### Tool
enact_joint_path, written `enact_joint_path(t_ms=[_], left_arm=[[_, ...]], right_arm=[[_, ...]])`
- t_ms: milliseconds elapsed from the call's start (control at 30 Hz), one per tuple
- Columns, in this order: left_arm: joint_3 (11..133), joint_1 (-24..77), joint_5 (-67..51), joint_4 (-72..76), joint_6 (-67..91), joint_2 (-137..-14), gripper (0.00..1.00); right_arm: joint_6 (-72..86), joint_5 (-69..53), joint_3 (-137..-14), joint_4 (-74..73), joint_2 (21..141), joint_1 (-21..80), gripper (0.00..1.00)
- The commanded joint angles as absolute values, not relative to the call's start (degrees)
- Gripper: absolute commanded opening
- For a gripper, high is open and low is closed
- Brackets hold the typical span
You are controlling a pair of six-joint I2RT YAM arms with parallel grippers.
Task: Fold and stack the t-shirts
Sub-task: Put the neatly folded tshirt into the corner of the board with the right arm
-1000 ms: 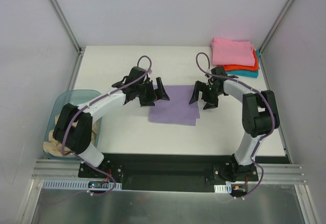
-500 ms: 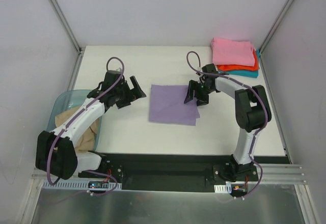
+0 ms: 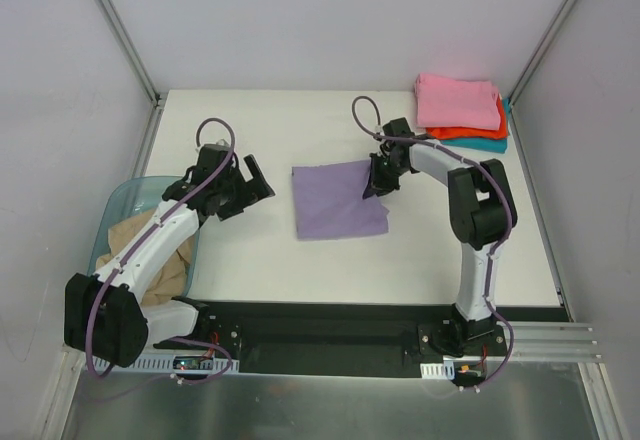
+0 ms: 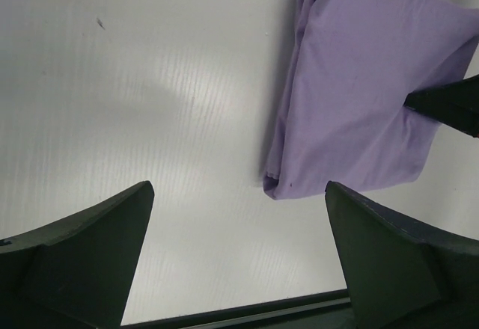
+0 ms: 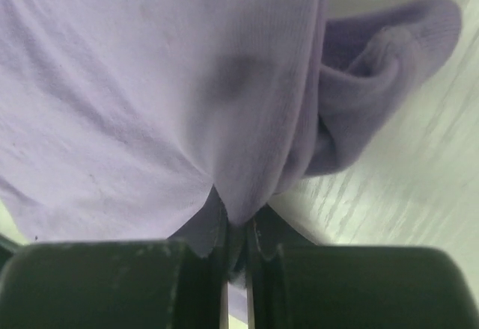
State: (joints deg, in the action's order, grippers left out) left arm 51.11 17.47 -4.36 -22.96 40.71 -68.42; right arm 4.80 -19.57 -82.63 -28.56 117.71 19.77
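Note:
A folded lavender t-shirt lies in the middle of the table; the left wrist view shows it at the upper right. My right gripper is shut on its right edge, with lavender cloth pinched between the jaws. At the back right corner a pink t-shirt tops a stack over an orange-red one and a teal one. My left gripper stands open to the left of the lavender shirt, nothing between its fingers.
A translucent pale-blue bin at the left table edge holds a tan t-shirt. Grey walls and metal rails enclose the white table on three sides.
My right gripper moved left onto the lavender shirt's right edge and shut on it, shifting the cloth slightly. My left arm drew back to the left, still open.

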Motion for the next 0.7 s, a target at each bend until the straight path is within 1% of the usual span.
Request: enact_joint_path(t_ms=[0,67,300,333,533,667], left_arm=[[50.98,16.44,-1.15,-25.05,38.94,-65.83,0.99],[50.89,16.09,-0.36,-25.84,38.94,-65.13,0.99],[50.8,15.12,3.77,-27.68,38.67,-63.46,0.99],[50.89,15.03,4.04,-27.95,38.67,-63.37,0.99],[52.03,14.41,5.88,-29.53,38.67,-63.98,0.99],[52.82,14.24,7.12,-30.06,38.76,-64.6,0.99]], right_arm=[[-2.97,-7.24,-88.58,-29.62,119.27,20.13,0.01],[-4.48,-3.62,-93.22,-31.45,119.79,20.13,0.01],[-15.28,14.91,-107.03,-34.89,124.18,19.95,0.01],[-16.51,16.59,-111.05,-35.76,124.97,19.52,0.01],[-23.02,24.42,-125.21,-36.04,130.86,17.23,0.01],[-27.94,29.7,-128.67,-32.0,132.01,16.09,0.01]])
